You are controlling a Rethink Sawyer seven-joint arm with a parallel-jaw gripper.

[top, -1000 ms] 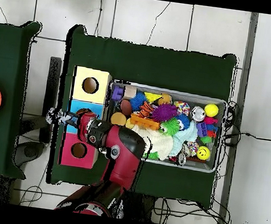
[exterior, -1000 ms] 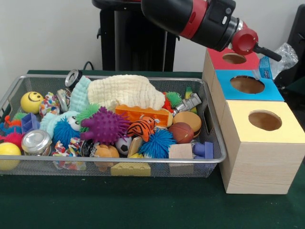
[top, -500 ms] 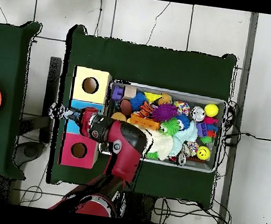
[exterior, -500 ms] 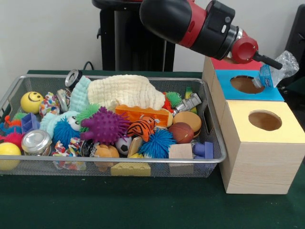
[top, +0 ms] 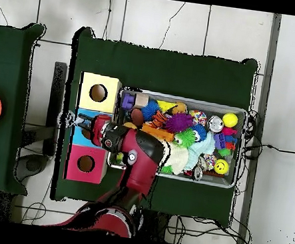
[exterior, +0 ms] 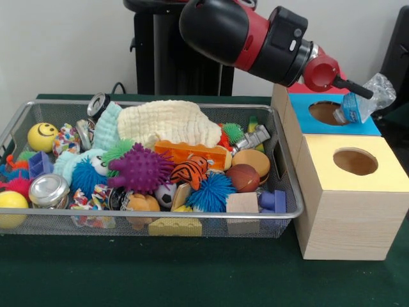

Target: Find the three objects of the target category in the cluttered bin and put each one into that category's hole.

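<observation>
The gripper (exterior: 353, 89) is pinching a crumpled clear plastic bottle (exterior: 364, 97) with a blue label, holding it in the air over the far right part of the blue box (exterior: 358, 123), just past that box's round hole. The front view shows this plainly; from overhead the gripper (top: 83, 123) is a small dark shape over the blue box (top: 84, 114) and the bottle is a clear, greyish shape at its tip.

The red and black arm (exterior: 249, 35) slants down from the upper left of the front view. From above, the arm (top: 135, 159) covers the bin's lower left corner and part of the cream cloth.

3 boxes stand in a row touching the bin's side: yellow box (exterior: 377, 176), the blue one, then the red box (top: 85, 163). Overhead shows all 3 lids; in the front view the red one is nearly hidden behind the arm.

The wire bin (exterior: 160, 224) on the green bench (exterior: 192, 275) is crammed: a cream cloth (exterior: 169, 121) at the back, a purple spiky ball (exterior: 142, 169) in the middle, a tiger toy (exterior: 190, 171) beside it, a yellow smiley ball (exterior: 42, 136) toward the left end.
</observation>
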